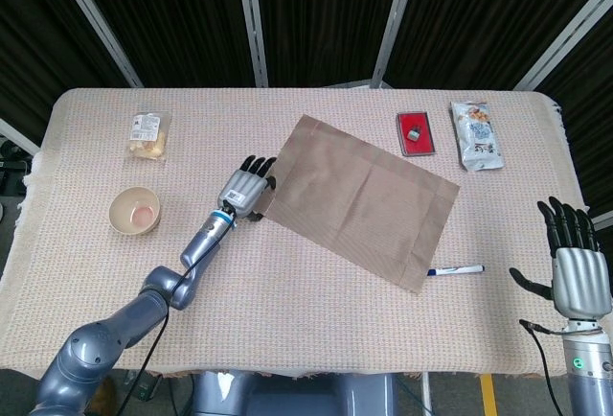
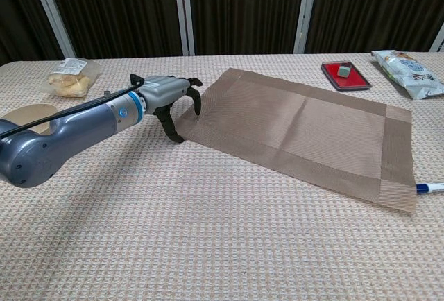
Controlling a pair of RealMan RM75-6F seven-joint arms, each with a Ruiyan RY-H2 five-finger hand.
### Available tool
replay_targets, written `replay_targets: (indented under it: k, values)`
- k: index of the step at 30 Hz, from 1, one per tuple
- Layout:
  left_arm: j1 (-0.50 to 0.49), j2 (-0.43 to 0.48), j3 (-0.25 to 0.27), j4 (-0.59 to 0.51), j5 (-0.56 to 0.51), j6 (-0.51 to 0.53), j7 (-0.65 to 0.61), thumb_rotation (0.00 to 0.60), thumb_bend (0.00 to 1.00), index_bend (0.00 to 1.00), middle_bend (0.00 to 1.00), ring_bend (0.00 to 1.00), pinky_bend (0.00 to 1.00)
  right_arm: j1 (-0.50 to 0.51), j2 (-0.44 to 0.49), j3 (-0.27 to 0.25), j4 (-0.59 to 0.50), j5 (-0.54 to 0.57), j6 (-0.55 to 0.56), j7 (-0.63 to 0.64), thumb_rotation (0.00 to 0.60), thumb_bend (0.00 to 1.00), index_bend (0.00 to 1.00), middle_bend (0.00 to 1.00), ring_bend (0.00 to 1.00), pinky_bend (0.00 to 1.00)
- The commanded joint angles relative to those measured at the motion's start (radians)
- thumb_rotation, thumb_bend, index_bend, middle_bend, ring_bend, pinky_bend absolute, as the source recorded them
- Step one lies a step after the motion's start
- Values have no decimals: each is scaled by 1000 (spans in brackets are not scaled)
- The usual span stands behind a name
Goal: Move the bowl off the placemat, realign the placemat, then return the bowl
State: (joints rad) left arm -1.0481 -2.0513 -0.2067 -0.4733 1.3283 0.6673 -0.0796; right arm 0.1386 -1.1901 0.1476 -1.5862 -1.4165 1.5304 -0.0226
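Head view shows the placemat (image 1: 359, 200) askew at centre — left hand (image 1: 245, 189) at its 9 o'clock edge, fingers spread, touching. Bowl (image 1: 134, 211) further toward 9 o'clock. Right hand (image 1: 575, 261) at 4 o'clock — spread, empty.

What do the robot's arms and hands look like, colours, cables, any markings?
Both arms are glossy blue-grey metal with rounded segments. The left hand has a silver palm shell, black fingers, a small white label on its back, and a blue ring at the wrist. A black cable runs along the left forearm. The right hand matches it: silver body, black fingers, a black cable at the wrist and a small green light below.
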Motion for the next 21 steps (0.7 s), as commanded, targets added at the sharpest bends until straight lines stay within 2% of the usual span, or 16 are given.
replay_targets:
  k: [1,4,9,21]
  values:
    - [-2,-1,0,1,0,2,0,600,210,372,0,0,0,-1,2,2,1,0,0,2,600,0,12,0,0,0]
    - [-2,2,1,-1,2,4,-2,600,271,377,0,0,0,-3,3,3,3,-1,-1,7,600,0,14,0,0,0]
    - [-2,9,-3,-9,-2,7,3,600,314,379,0,0,0,-7,5,5,4,-6,3,11,600,0,14,0,0,0]
    - [-16,31,-12,-28,-14,2,47,600,332,382,0,0,0,-10,4,10,2,-12,9,-1,600,0,15,0,0,0]
